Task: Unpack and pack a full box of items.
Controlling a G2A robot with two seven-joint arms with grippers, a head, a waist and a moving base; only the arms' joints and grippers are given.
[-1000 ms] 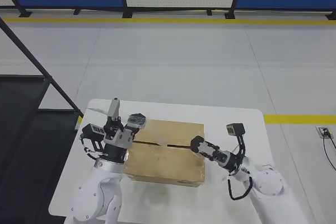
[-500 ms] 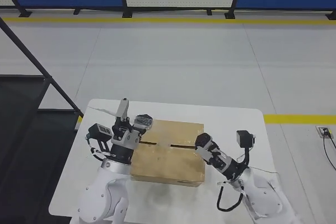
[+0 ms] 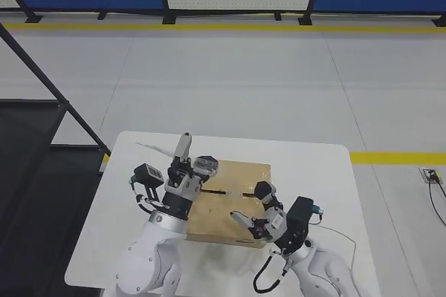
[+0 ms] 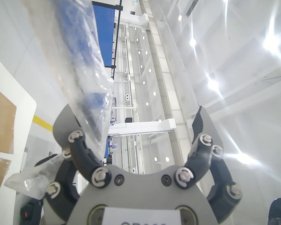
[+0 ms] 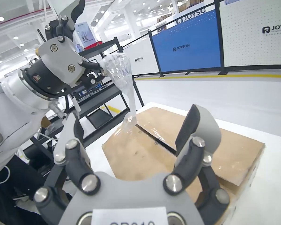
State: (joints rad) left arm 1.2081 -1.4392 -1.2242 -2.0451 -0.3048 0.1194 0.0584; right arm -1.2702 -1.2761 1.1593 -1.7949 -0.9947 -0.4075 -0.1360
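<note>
Where to go for the clear bag (image 5: 121,71)

Though spread wide and clamping nothing, carries the clear bag on one finger (image 4: 63,122): left pincer (image 4: 133,115), upturned over the far left corner of the cardboard box (image 3: 230,200) on the desk (image 3: 312,160). Hangs steeply, long axis near upright, lower end seemingly touching the box top. Lies straight ahead of the right pincer (image 5: 133,115), wide open and empty; judged nearer that lower end

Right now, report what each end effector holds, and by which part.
Left end effector: open, nothing clamped; a bag hangs by its upper end from one finger. Right end effector: open, empty.
</note>
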